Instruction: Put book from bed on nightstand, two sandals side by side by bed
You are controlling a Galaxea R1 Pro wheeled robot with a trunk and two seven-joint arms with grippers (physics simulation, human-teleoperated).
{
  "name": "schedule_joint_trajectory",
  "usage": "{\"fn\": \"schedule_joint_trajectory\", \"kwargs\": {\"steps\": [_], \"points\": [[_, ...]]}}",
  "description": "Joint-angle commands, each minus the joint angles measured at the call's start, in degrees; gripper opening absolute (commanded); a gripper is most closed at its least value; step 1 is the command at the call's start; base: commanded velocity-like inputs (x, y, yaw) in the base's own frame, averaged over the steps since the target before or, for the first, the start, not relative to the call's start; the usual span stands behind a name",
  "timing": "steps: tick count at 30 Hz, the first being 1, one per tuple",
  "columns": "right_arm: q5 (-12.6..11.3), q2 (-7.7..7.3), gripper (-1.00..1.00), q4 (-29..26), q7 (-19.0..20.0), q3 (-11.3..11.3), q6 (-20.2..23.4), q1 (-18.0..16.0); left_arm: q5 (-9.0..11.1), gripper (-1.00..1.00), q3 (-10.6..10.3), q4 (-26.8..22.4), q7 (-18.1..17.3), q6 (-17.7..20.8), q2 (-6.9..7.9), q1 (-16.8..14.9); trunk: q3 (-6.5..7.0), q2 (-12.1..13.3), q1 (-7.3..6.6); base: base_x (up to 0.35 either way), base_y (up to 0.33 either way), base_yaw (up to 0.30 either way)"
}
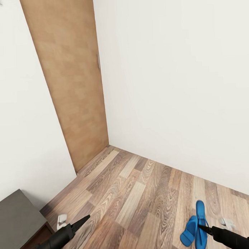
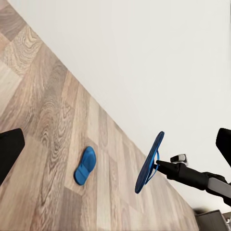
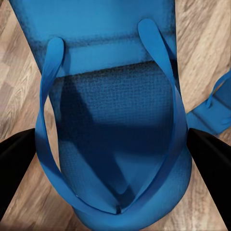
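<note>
**Blue sandal held off the floor by the right hand**

One bright blue flip-flop sandal (image 1: 202, 222) is gripped edge-up by the right hand (image 1: 205, 228), at five o'clock in the head view. The second blue sandal (image 1: 188, 231) lies flat on the brown wood-plank floor (image 1: 141, 195), just beside it. The left hand (image 1: 84, 220), at seven o'clock, is seen holding nothing; its opening cannot be told.

Head high; wrists low, sharing sandal (image 2: 149, 163).

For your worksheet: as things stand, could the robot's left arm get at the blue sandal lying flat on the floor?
Probably yes: the left gripper is free, and bare floor lies between it and the flat sandal. It would have to reach across.
</note>
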Motion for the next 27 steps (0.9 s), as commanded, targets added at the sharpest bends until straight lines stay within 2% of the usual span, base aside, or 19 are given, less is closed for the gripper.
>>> {"fn": "schedule_joint_trajectory", "kwargs": {"steps": [1, 15, 27], "points": [[-0.4, 0.01, -1.0, 0.0, 0.1, -0.1, 0.5, 0.0, 0.2, 1.0, 0.0, 0.0, -0.1, 0.6, 0.0, 0.0, 0.17, 0.0, -0.04, 0.0, 0.0, 0.0], [-0.4, 0.01, -1.0, 0.0, 0.1, -0.1, 0.5, 0.0, 0.2, 1.0, 0.0, 0.0, -0.1, 0.6, 0.0, 0.0, 3.28, 0.2, -0.4, 0.0, 0.0, 0.0], [-0.4, 0.01, -1.0, 0.0, 0.2, -0.1, 0.5, 0.0, 0.2, 1.0, 0.0, 0.0, -0.1, 0.5, 0.0, 0.0, 5.43, 5.0, -3.03, 0.0, 0.0, 0.0]]}}
